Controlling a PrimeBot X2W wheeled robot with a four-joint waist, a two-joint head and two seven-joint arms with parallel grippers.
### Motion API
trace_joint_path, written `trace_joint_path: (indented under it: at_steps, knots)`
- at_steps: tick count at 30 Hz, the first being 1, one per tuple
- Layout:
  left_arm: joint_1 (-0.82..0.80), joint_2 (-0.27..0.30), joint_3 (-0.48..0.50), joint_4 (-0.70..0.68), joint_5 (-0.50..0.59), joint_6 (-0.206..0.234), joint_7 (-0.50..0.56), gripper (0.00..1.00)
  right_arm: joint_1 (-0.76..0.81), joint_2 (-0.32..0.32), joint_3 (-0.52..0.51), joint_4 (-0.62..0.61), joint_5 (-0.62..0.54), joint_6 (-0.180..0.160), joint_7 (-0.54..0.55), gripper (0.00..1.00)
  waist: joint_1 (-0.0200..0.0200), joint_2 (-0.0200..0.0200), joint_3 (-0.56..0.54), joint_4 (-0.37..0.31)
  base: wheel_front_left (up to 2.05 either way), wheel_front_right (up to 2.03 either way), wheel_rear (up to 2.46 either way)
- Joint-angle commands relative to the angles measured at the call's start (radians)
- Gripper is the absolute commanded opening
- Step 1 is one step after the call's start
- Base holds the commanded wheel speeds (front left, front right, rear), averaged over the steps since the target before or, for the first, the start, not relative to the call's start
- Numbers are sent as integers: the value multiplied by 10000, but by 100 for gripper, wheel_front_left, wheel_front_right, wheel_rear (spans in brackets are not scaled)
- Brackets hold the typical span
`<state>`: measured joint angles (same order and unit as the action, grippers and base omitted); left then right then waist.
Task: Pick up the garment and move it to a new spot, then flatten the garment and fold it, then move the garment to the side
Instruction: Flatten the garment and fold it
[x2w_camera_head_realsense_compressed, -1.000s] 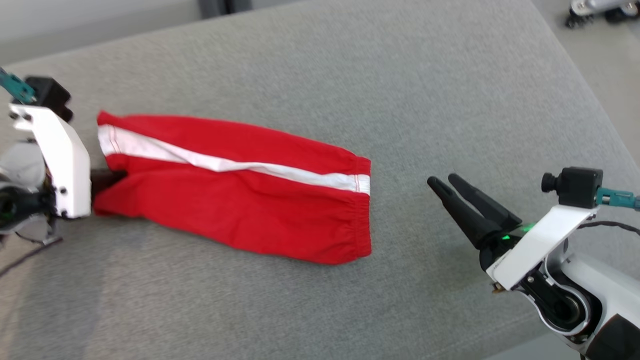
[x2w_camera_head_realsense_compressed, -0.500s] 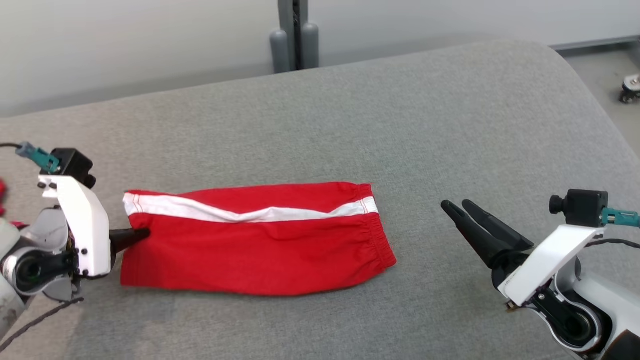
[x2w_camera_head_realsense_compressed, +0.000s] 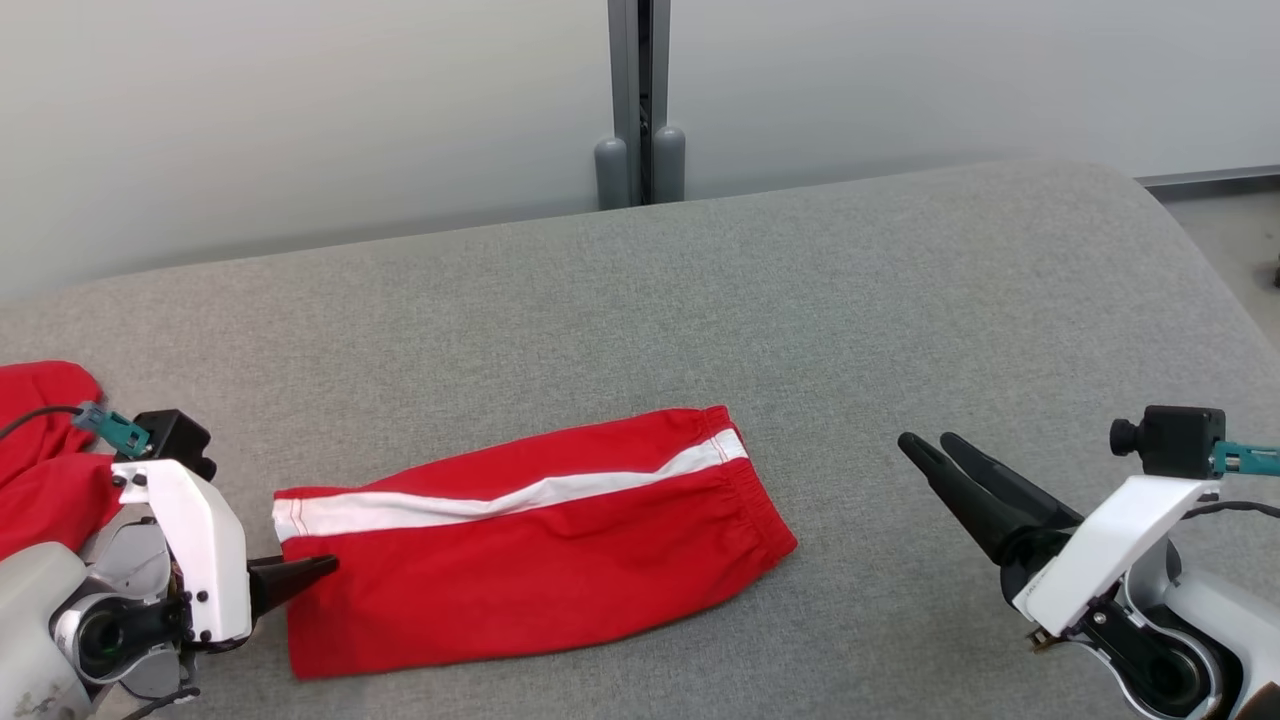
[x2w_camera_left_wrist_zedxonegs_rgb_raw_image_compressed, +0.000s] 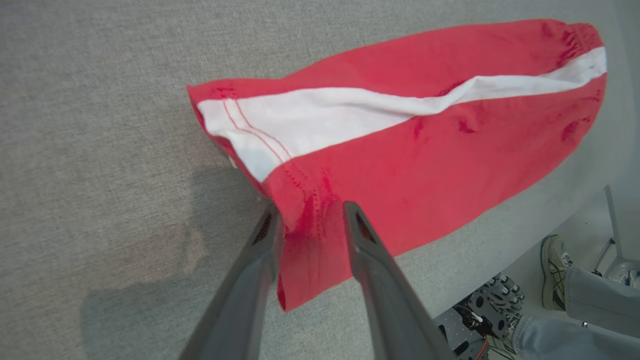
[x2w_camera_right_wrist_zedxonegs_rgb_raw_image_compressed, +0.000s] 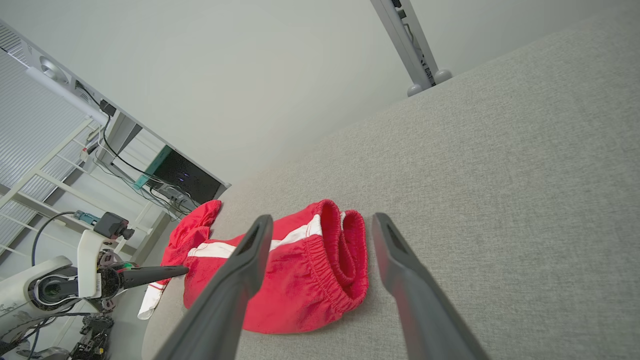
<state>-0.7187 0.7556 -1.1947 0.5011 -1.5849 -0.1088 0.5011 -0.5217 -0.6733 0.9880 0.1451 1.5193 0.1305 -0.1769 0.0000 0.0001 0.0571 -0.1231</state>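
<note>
Now left fingers (x2w_camera_left_wrist_zedxonegs_rgb_raw_image_compressed: 250, 280) and right fingers (x2w_camera_right_wrist_zedxonegs_rgb_raw_image_compressed: 227, 285) are released; draw the left straight off the red shorts (x2w_camera_left_wrist_zedxonegs_rgb_raw_image_compressed: 425, 150), without dragging.

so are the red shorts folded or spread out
Folded: the red shorts lie as one narrow strip, elastic waistband doubled.
</note>
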Motion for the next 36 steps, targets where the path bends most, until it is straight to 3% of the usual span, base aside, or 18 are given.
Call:
trace_joint_path:
  at_steps: [1, 5, 9, 12, 15, 20, 24, 27, 31, 36]
  knots:
    - [120, -43, 13, 119, 127, -35, -168, 100, 198, -120, -17, -19, 21, 5, -17, 100, 0, -1, -128, 52, 0, 0, 0]
    - [-67, -62, 129, 215, 402, -66, -681, 100, 246, -140, -128, -33, -143, 5, -237, 100, 0, -1, -240, 137, 0, 0, 0]
    - [-353, 29, 428, 133, 934, -88, -1903, 100, 347, -61, -401, 151, -534, 5, -590, 100, 0, -1, -355, 255, 0, 0, 0]
    - [-279, 173, 707, -107, 1208, 177, -2868, 100, 264, 46, -1007, 588, -1326, 5, -840, 100, 0, -1, -437, 335, 0, 0, 0]
    - [-138, 451, 1115, -573, 1575, 662, -4275, 100, 324, 597, -2193, 1227, -2772, 10, -888, 100, 0, -1, -486, 421, 0, 0, 0]
    - [505, 935, 1582, -1691, 2420, 1859, -6820, 100, 1176, 1882, -4688, 1439, -5456, 7, -891, 100, 0, -1, -577, 709, 0, 0, 0]
    - [1404, 915, 2132, -2584, 3059, 2909, -7612, 100, 2116, 2904, -6394, 997, -7270, 5, -894, 100, 0, -1, -535, 933, 0, 0, 0]
    - [2202, 478, 3527, -3310, 4123, 3589, -7668, 100, 2745, 3616, -7433, 656, -8431, 5, -895, 100, 0, -1, -509, 1109, 0, 0, 0]
    - [4097, -709, 5855, -4137, 5845, 4063, -7656, 100, 3484, 4450, -8223, 355, -9934, 5, -894, 100, 0, -1, -527, 1238, 0, 0, 0]
    - [6133, -2351, 8093, -4716, 7808, 3703, -7659, 100, 4037, 5027, -8383, 560, -10785, 5, -895, 100, 0, -1, -579, 1263, 0, 0, 0]
